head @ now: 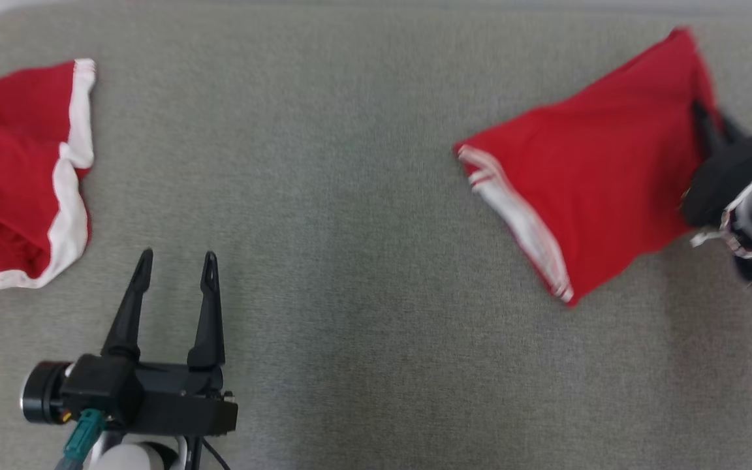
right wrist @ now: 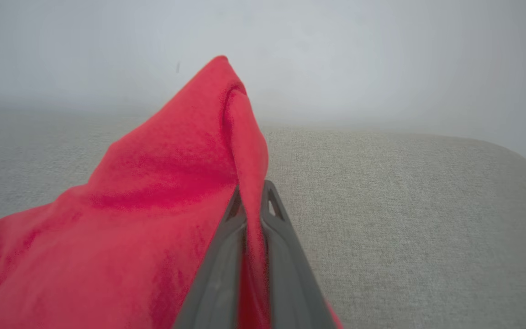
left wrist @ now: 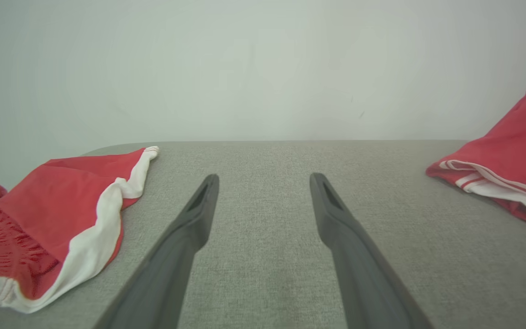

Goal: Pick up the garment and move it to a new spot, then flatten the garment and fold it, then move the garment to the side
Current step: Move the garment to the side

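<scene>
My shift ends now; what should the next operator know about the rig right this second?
Left gripper open, empty, above the table.
Right gripper shut on the striped garment's right edge, that edge raised; the rest lies on the table's right, looking folded.
Second garment rumpled at left, apart from both grippers.
Left to do: move the striped garment aside.

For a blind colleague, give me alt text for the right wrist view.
The right tool is shut on a raised fold of the red garment, which drapes down to the left over a grey fabric surface.
</scene>
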{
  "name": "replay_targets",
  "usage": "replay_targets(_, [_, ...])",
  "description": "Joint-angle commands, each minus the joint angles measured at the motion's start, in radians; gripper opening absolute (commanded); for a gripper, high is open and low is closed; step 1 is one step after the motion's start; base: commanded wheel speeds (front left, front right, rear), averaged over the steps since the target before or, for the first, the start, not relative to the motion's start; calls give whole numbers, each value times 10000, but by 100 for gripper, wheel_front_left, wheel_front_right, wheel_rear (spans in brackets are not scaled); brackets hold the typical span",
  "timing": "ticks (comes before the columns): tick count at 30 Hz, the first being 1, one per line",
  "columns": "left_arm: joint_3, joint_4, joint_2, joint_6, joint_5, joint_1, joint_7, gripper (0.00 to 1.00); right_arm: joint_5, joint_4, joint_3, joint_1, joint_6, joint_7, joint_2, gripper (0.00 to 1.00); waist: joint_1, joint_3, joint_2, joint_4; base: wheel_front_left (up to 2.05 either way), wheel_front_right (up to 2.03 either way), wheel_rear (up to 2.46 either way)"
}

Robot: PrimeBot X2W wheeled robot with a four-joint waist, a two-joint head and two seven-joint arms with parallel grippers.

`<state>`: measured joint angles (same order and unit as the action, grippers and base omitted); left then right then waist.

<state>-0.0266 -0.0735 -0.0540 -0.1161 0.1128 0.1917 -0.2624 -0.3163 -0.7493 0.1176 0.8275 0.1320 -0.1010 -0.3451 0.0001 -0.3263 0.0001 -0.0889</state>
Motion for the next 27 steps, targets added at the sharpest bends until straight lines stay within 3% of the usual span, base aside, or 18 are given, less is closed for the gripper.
replay_targets(1, [-27, 214, -72, -53, -96, 347, -32, 100, 30, -85, -15, 554, -27, 90, -532, 0, -1, -1270, -1, 468, 0, 0, 0])
replay_targets(8, [-111, 922, -512, -96, -319, 692, -32, 100, 46, -90, 56, 1647, -27, 195, -1545, 0, -1, -2193, -1, 1314, 0, 0, 0])
replay_targets(14, [-75, 1572, -854, -51, -465, 698, -12, 100, 96, 20, 189, 2365, -27, 113, -2047, 0, -1, -2705, -1, 2026, 0, 0, 0])
replay_targets(27, [56, 2972, -1259, 110, -538, 377, 578, 100, 149, -175, 458, 3538, -27, -93, -2899, 0, -1, -3273, -1, 2631, 0, 0, 0])
